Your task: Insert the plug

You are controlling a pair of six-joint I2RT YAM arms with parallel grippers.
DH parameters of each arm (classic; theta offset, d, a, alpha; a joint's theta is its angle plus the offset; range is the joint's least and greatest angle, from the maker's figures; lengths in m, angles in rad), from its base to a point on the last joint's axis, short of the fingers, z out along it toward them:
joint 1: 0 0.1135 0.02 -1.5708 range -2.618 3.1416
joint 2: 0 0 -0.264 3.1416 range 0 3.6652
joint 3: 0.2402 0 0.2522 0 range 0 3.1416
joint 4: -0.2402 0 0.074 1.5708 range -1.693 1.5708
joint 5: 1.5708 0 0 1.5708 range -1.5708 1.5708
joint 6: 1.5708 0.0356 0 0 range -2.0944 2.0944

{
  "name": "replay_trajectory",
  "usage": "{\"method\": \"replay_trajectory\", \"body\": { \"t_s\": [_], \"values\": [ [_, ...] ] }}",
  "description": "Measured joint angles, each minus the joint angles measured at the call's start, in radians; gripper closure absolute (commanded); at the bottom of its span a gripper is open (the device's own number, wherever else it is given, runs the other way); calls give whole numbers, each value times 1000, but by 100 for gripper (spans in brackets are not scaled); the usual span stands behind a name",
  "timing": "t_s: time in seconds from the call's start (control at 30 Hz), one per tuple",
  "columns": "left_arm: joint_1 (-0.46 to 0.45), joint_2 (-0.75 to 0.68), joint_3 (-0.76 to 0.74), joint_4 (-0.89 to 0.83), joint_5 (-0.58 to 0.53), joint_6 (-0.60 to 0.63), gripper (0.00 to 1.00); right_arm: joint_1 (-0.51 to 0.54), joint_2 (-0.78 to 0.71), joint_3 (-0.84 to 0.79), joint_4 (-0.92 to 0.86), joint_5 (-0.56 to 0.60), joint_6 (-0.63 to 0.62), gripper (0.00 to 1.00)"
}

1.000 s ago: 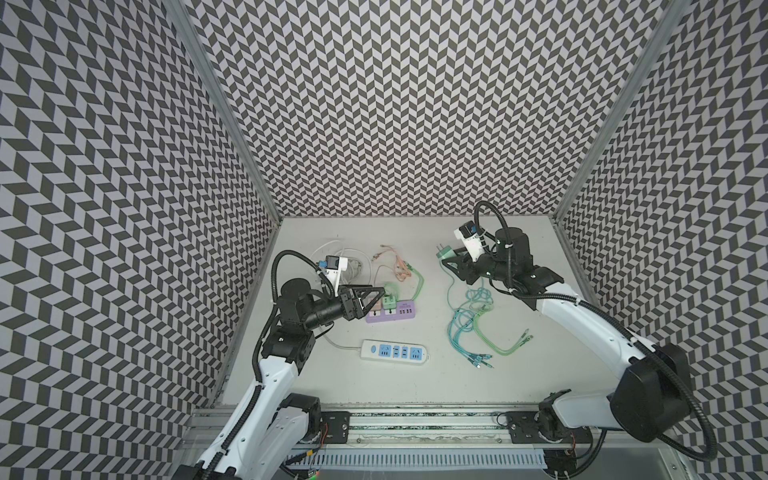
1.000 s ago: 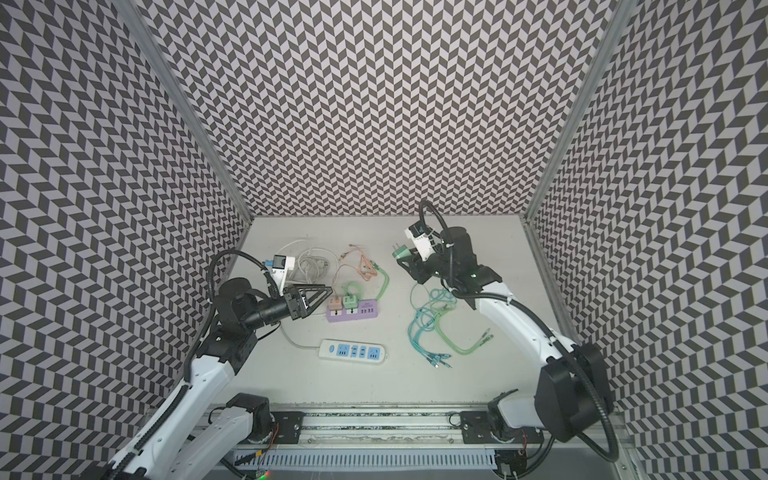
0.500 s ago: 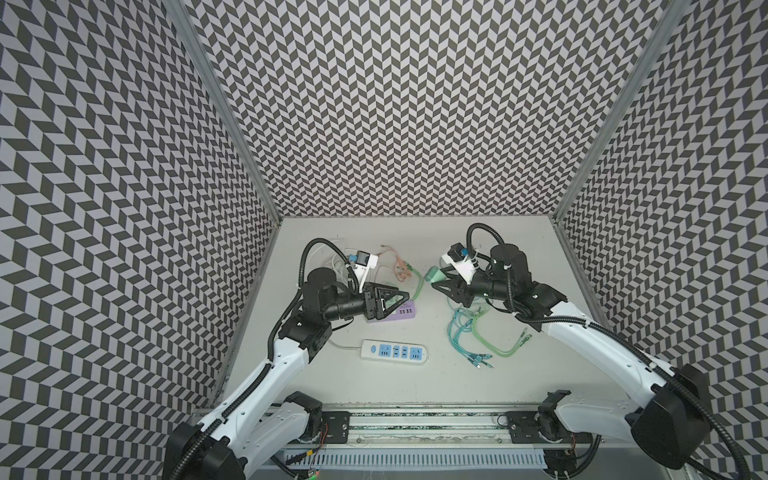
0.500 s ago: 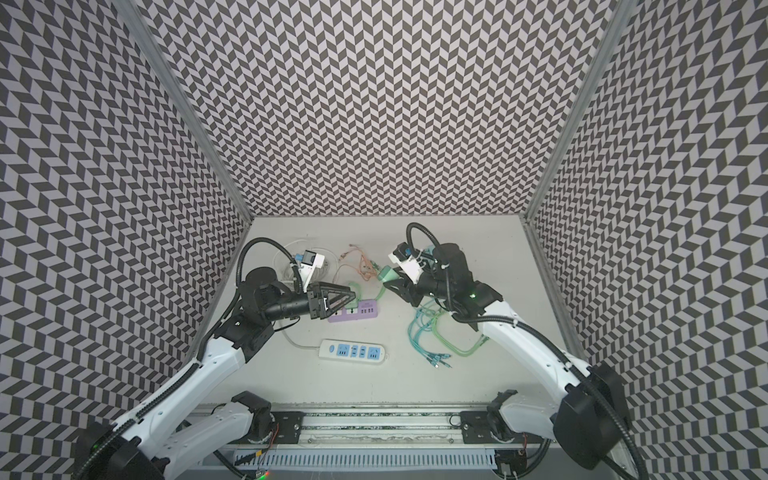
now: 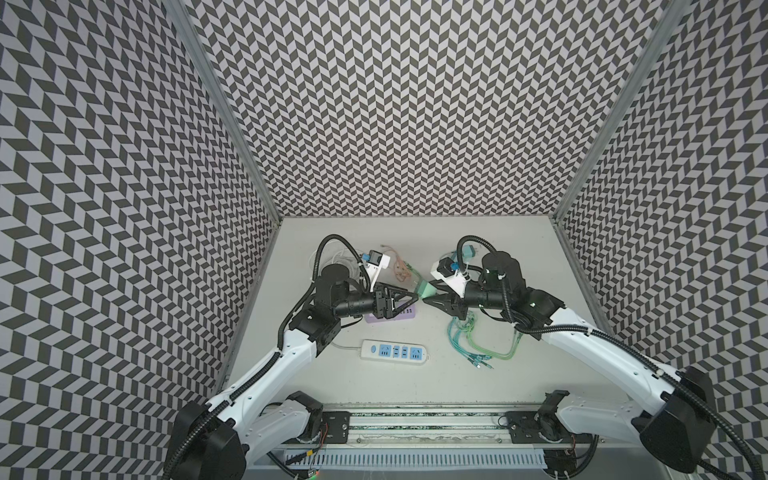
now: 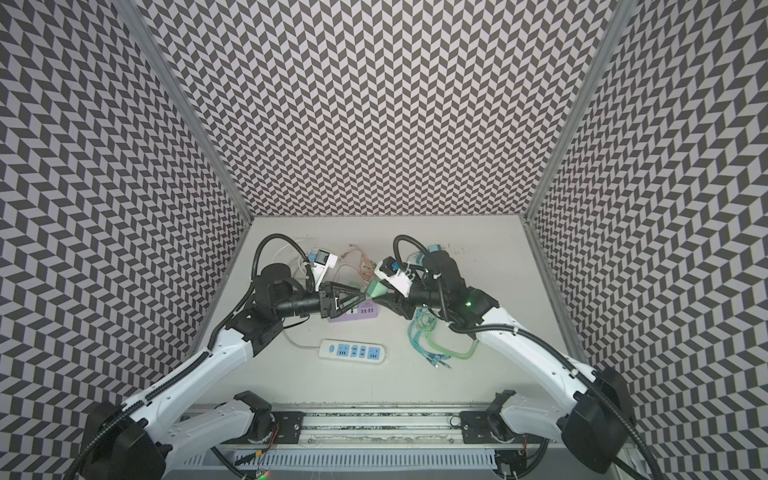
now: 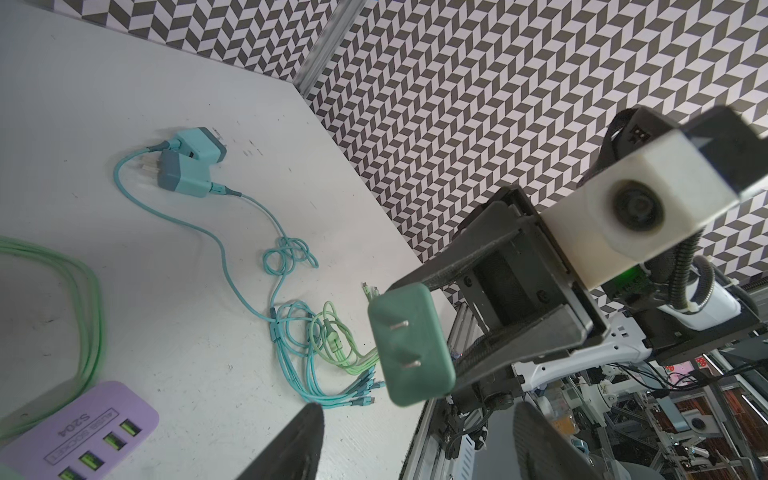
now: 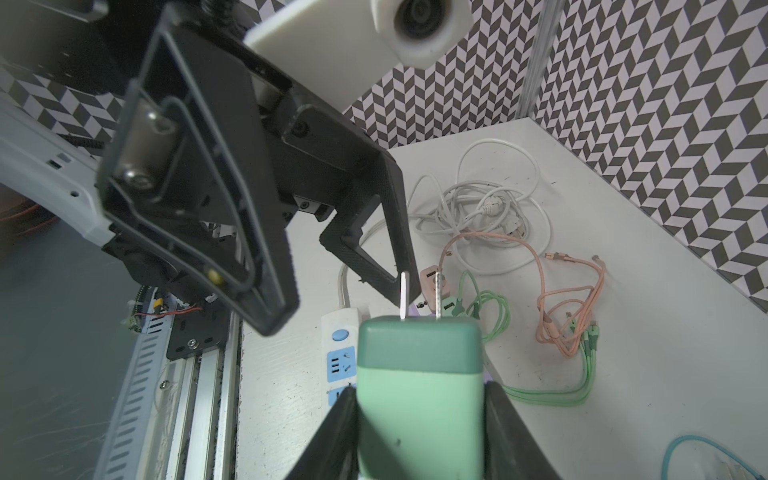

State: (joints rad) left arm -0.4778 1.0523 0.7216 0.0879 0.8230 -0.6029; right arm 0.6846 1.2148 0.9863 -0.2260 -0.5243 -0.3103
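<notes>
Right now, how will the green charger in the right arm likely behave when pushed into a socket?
The green charger looks like a rigid block, so it probably won't flex. Only its rear sits between the jaws of the right gripper, so a push might tilt it. Its thin prongs look stiff.

The plug [image 8: 419, 399] is two-tone green, darker at the pronged face and minty behind. The socket block [image 7: 79, 432] is lilac with lime ports. The power strip [image 5: 394, 352] is white with blue panels. There is a teal cable [image 7: 273, 328], a pink cable [image 8: 548, 332] and a white cable [image 8: 478, 208]. The walls [image 5: 395, 104] show dark-grey and pale, possibly lilac-tinted, chevrons. The table [image 5: 374, 386] is pale grey.
</notes>
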Motion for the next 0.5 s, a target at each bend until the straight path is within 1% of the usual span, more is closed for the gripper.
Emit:
{"method": "replay_trajectory", "body": {
  "t_s": [0.23,0.5],
  "values": [
    [-13,6,1,-3,0,8,34,32,0,8,-15,5,-15,75],
    [-21,27,9,-9,0,8,44,56,2,21,-36,27,-32,75]
  ]
}}
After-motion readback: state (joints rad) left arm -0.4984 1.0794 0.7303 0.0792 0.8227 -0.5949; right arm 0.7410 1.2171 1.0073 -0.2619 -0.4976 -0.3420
